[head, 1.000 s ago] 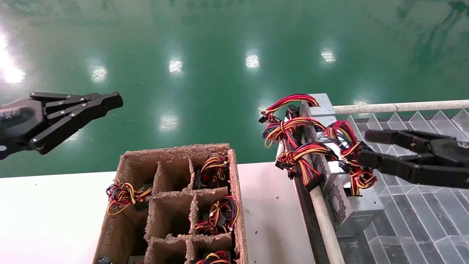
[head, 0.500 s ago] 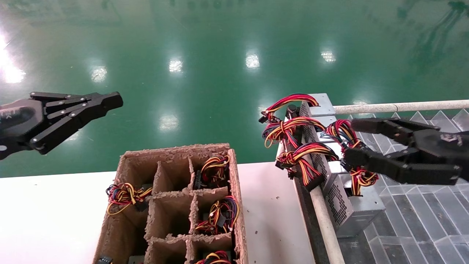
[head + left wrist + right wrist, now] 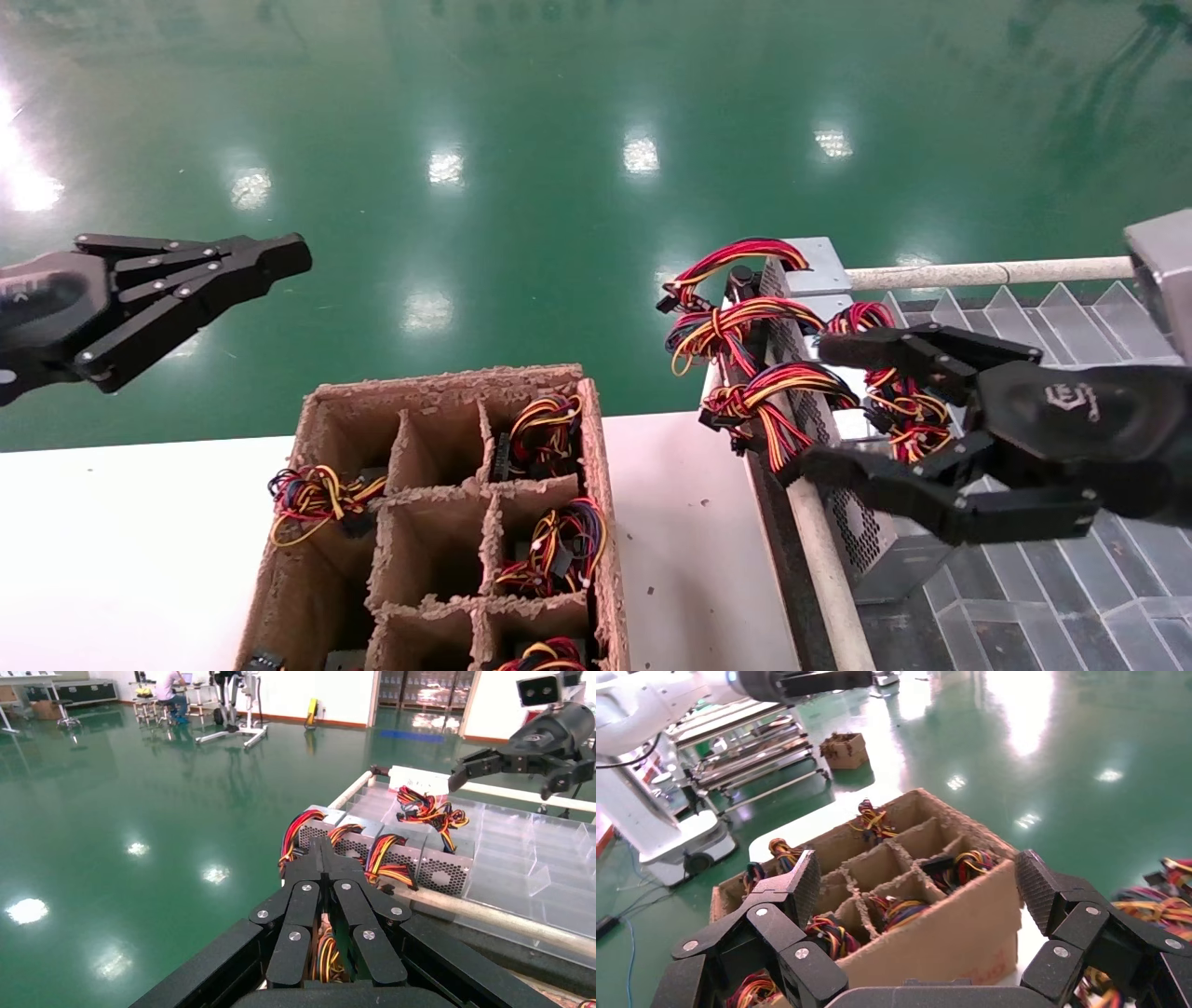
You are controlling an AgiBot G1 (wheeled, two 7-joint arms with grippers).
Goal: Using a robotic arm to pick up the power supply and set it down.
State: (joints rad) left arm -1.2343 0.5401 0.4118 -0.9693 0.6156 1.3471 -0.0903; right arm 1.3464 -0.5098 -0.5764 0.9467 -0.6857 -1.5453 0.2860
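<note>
Looking at the lower right of the head view, we find our right gripper [image 3: 819,405] with its black fingers spread wide, poised over the row of grey metal boxes at the edge of the ribbed tray [image 3: 1071,596]; the power supply [image 3: 871,531], mesh-sided, stands nearest us in that row against the pale rail [image 3: 824,568]; our left gripper [image 3: 279,256] hangs at the left edge over glossy green floor, fingers pressed together; the rough cardboard divider box [image 3: 605,522] sits on the white table [image 3: 112,550] at bottom centre, leaving a bare strip before the rail.
</note>
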